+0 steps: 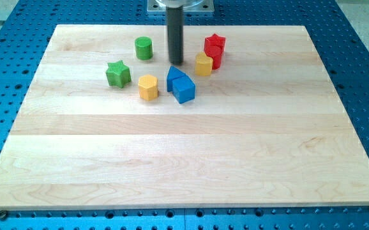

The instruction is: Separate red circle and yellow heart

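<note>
The yellow heart lies near the view's top, right of centre. The red circle sits just to its right and touches it, partly hidden behind it. A red star sits right above the red circle, against it. My tip rests on the board a short way left of the yellow heart, with a small gap between them, and just above the blue blocks.
Two blue blocks lie together below my tip. A yellow hexagon lies to their left, then a green star. A green circle lies left of the rod. The wooden board lies on a blue perforated table.
</note>
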Tool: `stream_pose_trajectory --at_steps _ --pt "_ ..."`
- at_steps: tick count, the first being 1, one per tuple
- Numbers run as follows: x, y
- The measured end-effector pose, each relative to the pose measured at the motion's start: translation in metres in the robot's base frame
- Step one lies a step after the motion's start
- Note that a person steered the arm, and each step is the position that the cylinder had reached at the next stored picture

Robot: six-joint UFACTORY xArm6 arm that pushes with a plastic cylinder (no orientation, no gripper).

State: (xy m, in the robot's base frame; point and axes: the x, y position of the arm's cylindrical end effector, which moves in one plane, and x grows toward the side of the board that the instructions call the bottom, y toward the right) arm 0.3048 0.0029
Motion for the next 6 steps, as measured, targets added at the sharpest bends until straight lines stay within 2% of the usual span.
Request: stream_pose_trajectory --at_steps 1,2,3,4,5,6 --pt "0.002 0.048" --pt "0.020 0.066" --pt "0.026 0.025" --pt "0.007 0.056" --pt "0.028 0.084" --pt "0.056 0.069"
